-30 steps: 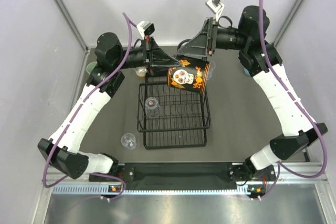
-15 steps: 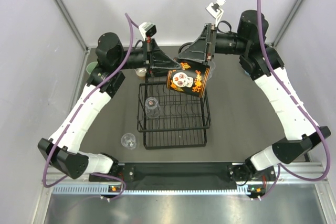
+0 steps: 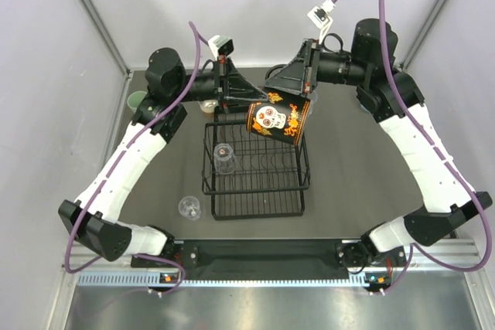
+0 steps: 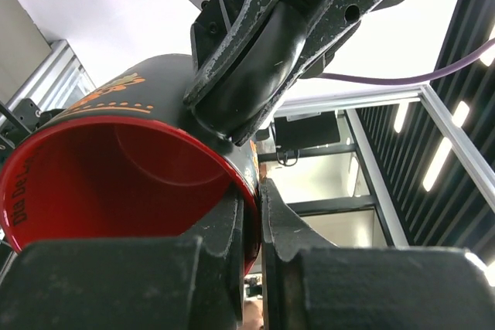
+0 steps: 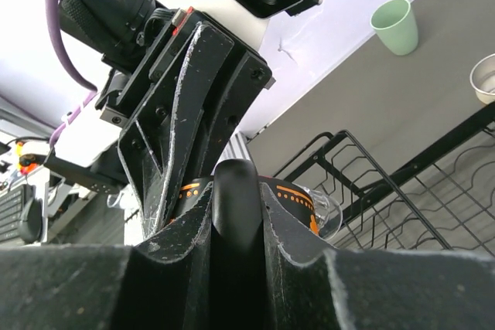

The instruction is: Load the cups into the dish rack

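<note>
Red-lined dark cup [image 3: 277,118]: likely stiff, slick, chippable ceramic; tilted over the dish rack's [image 3: 255,216] far edge, left gripper [image 3: 249,101] pinching its rim [image 4: 155,135], right gripper [image 3: 291,95] clamped on its handle [image 5: 234,191], the surer hold.

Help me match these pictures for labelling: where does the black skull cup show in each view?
Top external: skull cup at centre, over the dish rack far edge.
Left wrist: skull cup fills lower left, red inside toward camera.
Right wrist: bottom centre, only orange-printed slivers show.
Shared landmark: dish rack, lower right in right wrist; not in left wrist.
</note>
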